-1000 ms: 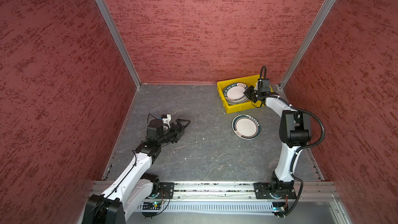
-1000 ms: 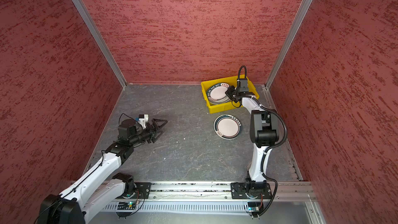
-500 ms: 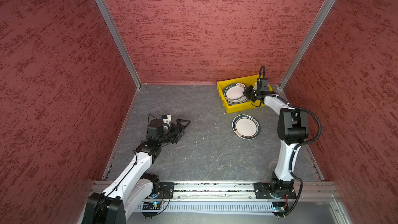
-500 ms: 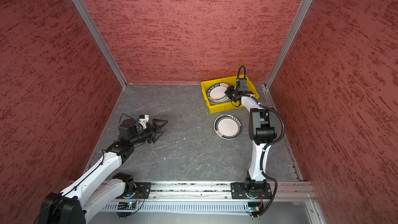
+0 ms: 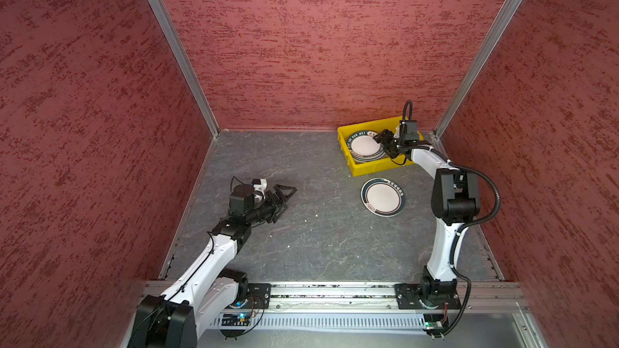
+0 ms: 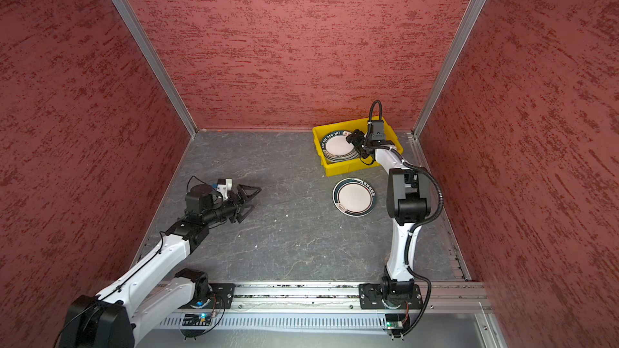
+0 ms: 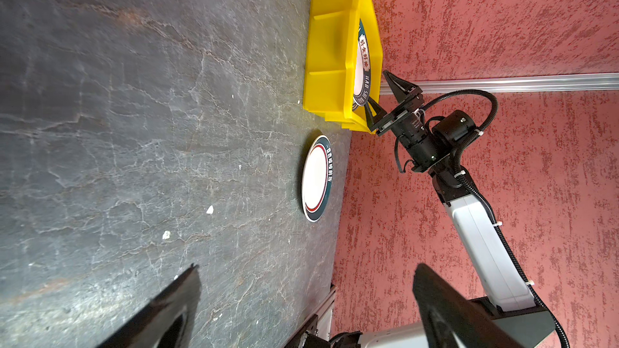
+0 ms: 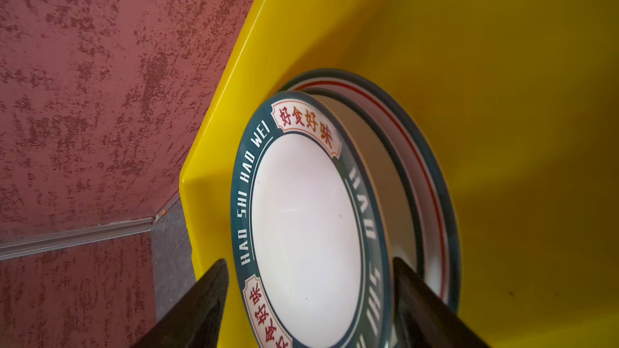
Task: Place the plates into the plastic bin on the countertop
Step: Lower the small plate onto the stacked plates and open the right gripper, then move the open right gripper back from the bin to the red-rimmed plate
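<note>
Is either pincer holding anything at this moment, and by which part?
Nothing is held. The right pincer stands open at the rim of the top plate in the bin; the left pincer is open and empty.

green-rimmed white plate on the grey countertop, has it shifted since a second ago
No. The round white plate with the dark green rim lies in the same spot, just in front of the yellow plastic bin, apart from it.

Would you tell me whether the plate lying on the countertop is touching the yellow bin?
Apart. In both top views a strip of countertop separates the plate from the yellow bin.
</note>
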